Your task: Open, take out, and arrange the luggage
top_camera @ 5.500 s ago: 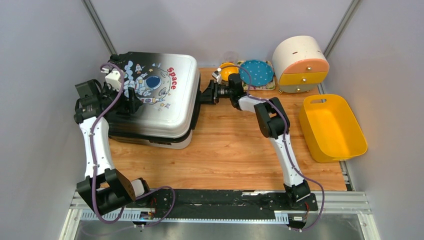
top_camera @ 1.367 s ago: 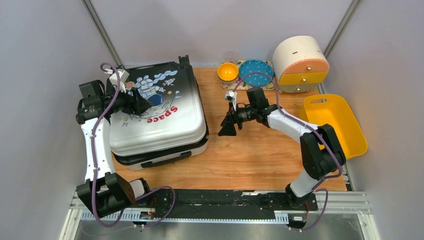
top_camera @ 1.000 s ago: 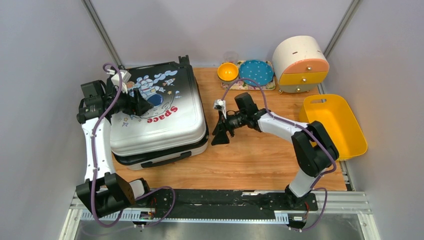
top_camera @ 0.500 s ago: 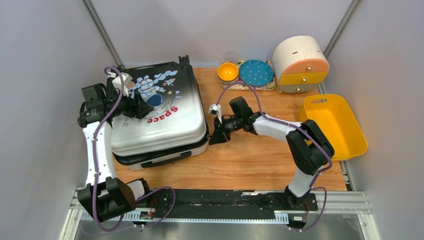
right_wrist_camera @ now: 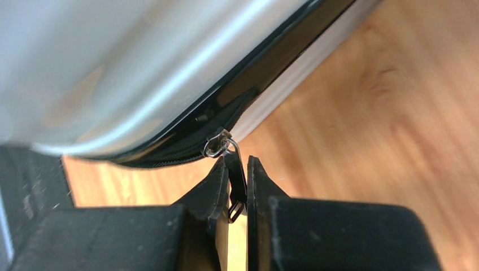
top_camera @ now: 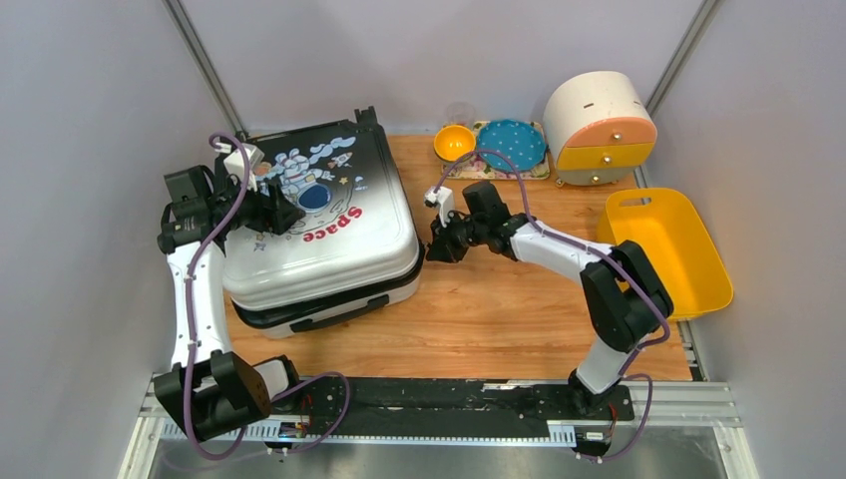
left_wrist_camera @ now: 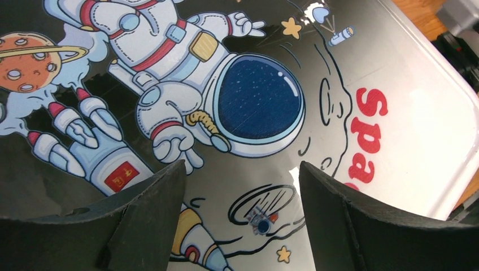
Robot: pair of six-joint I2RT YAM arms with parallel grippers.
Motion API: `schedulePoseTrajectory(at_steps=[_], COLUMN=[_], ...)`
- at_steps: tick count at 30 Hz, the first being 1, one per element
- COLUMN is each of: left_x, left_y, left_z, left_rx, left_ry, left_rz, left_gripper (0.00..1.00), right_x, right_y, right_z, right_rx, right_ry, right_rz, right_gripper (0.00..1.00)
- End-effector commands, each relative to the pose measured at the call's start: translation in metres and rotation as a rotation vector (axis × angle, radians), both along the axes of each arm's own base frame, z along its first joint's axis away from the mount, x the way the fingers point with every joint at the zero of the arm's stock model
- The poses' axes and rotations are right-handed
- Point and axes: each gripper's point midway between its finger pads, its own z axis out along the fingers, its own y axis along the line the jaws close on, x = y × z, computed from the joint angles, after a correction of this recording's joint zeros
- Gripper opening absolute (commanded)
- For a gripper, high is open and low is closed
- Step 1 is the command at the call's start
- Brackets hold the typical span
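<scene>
Since the luggage (top_camera: 319, 235) is a big hard shell lying flat on the left half of the table (top_camera: 499, 309), astronaut lid up and its seam closed, I judge it stiff, glossy and slippery. It is far too broad for my jaws to span, and though probably heavy, it may skid on the wood if I tug hard. The one sensible hold is the small metal zipper pull (right_wrist_camera: 235, 169) on its right-hand edge. My right gripper (top_camera: 437, 249) is clenched on that tab, pinching it flat just beside the black zipper band. My left gripper (left_wrist_camera: 240, 186) hangs spread wide over the printed lid, grasping nothing; I cannot tell whether its fingers touch the shell. The tab is thin and could slip free, so I would draw along the seam, not away from it. Open wood lies to the near and right sides. The wall crowds the left, the orange bowl (top_camera: 454, 143) and blue plate (top_camera: 511, 145) sit near behind my right wrist, and the yellow bin (top_camera: 663, 254) is well apart.
</scene>
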Motion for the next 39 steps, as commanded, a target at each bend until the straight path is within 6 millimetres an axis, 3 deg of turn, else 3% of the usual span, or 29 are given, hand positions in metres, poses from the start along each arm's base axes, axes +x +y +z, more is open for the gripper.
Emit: schedulePoseTrajectory(at_steps=[1,6,12,15,19,21,26,27,29,30,32,33,35,36,37,38,39], left_x=[-0.001,-0.003,-0.006,-0.006,0.000,0.008,0.051,0.060,0.086,0.096,0.122,0.135,0.155,0.168,0.180,0.189,0.203], left_y=[0.007,0.008,0.007,0.006,0.007,0.009,0.040,0.048,0.068,0.078,0.092,0.105,0.121,0.134,0.142,0.148,0.161], left_z=[-0.026,-0.029,-0.030,-0.025,-0.011,0.004,0.041,0.045,0.059,0.063,0.072,0.065,0.077,0.066,0.080,0.081,0.064], left_rx=[0.006,0.013,0.016,0.008,-0.011,-0.020,0.027,0.034,0.041,0.049,0.037,0.041,0.041,0.048,0.042,0.042,0.047], left_ry=[0.099,0.109,0.108,0.102,0.091,0.071,-0.037,-0.057,-0.127,-0.150,-0.224,-0.227,-0.315,-0.305,-0.362,-0.375,-0.351], left_rz=[0.050,0.053,0.052,0.051,0.068,0.088,0.235,0.269,0.364,0.415,0.466,0.524,0.579,0.635,0.659,0.680,0.722], left_gripper=[0.81,0.81,0.80,0.81,0.83,0.84,0.85,0.85,0.85,0.86,0.86,0.86,0.86,0.86,0.86,0.86,0.86], right_x=[0.087,0.116,0.131,0.145,0.168,0.169,0.165,0.165,0.165,0.165,0.163,0.161,0.155,0.150,0.144,0.140,0.130], right_y=[-0.016,-0.001,0.010,0.006,-0.027,-0.036,-0.048,-0.047,-0.048,-0.049,-0.055,-0.058,-0.066,-0.072,-0.077,-0.081,-0.086], right_z=[0.015,0.016,0.017,0.017,0.010,0.012,0.016,0.017,0.021,0.022,0.023,0.032,0.034,0.041,0.039,0.042,0.046], right_rx=[-0.027,-0.013,0.009,0.014,0.003,0.009,0.009,0.007,-0.011,-0.019,-0.042,-0.040,-0.058,-0.063,-0.079,-0.077,-0.072], right_ry=[-0.148,-0.179,-0.211,-0.203,-0.144,-0.138,-0.135,-0.133,-0.114,-0.107,-0.098,-0.111,-0.104,-0.108,-0.089,-0.086,-0.071], right_rz=[-0.255,-0.259,-0.227,-0.260,-0.363,-0.369,-0.348,-0.343,-0.344,-0.346,-0.362,-0.367,-0.381,-0.395,-0.407,-0.416,-0.426], right_gripper=[0.00,0.00,0.00,0.00,0.00,0.00,0.00,0.04,0.32,0.56,0.68,0.69,0.70,0.70,0.70,0.70,0.70])
